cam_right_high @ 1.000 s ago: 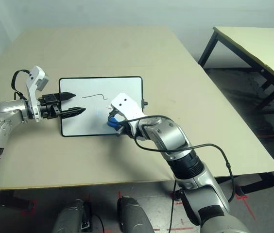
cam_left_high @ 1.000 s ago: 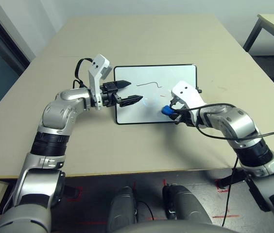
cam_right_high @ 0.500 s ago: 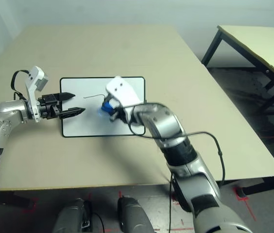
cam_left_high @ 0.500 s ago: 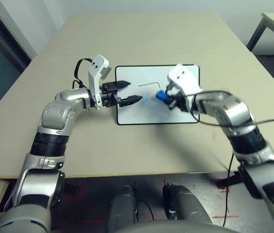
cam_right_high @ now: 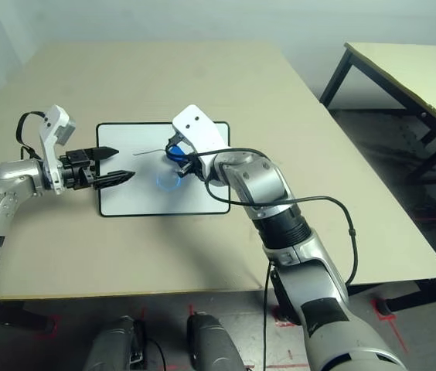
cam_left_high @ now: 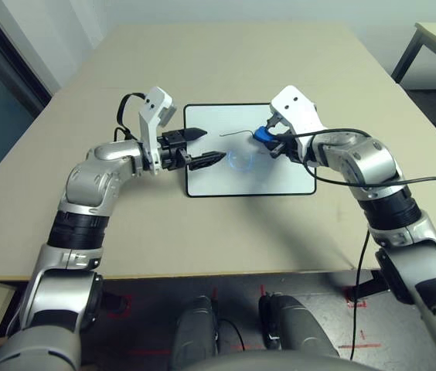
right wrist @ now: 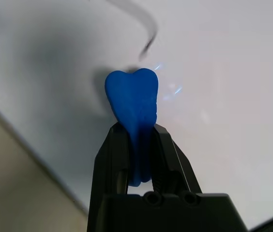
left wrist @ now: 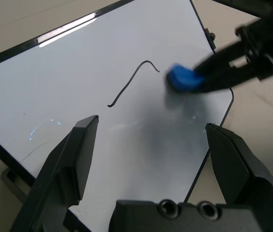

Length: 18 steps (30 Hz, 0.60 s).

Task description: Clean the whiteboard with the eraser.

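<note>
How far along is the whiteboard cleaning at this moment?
Done: the right gripper is shut on the small bright blue eraser, brought over the glossy white black-framed whiteboard. In hand: the eraser sits beside the thin black squiggle. Left: the squiggle is unerased. The left gripper is open at the board's edge.

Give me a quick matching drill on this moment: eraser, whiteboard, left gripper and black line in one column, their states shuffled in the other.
1. eraser
2. whiteboard
3. left gripper
4. black line

a. open, above the board's left end
b. drawn on the board, not wiped
c. flat on the table
d. pinched in the right gripper

Pairs: 1-d, 2-c, 3-a, 4-b
</note>
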Motion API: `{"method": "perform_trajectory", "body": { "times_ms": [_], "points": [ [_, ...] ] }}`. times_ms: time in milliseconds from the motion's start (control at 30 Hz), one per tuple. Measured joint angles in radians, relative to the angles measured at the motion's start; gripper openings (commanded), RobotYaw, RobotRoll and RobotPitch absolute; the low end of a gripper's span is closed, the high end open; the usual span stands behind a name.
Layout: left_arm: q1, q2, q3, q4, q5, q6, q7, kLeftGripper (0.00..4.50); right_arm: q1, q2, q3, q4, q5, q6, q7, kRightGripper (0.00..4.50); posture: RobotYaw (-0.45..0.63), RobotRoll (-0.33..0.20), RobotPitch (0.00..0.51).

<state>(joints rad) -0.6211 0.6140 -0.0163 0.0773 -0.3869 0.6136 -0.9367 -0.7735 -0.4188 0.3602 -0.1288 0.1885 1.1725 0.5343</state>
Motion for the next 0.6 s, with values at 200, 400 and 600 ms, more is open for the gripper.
{"method": "perform_trajectory", "body": {
  "times_ms": [200,400,600],
  "points": [
    [0.002,0.000,0.001,0.000,0.000,0.000,0.000,4.50,0.066,-0.015,0.046,-0.084,0.014,0.083,0.010,0.57,-0.09,0.000,0.099],
    [0.001,-0.002,0.000,0.000,0.000,0.001,0.000,4.50,-0.046,0.027,-0.030,0.069,-0.014,-0.018,-0.046,0.57,-0.09,0.000,0.094],
    [0.001,-0.002,0.000,-0.001,0.000,0.002,0.002,4.50,-0.025,0.016,-0.022,0.031,-0.023,0.005,-0.036,0.57,-0.09,0.000,0.091]
  ]
}}
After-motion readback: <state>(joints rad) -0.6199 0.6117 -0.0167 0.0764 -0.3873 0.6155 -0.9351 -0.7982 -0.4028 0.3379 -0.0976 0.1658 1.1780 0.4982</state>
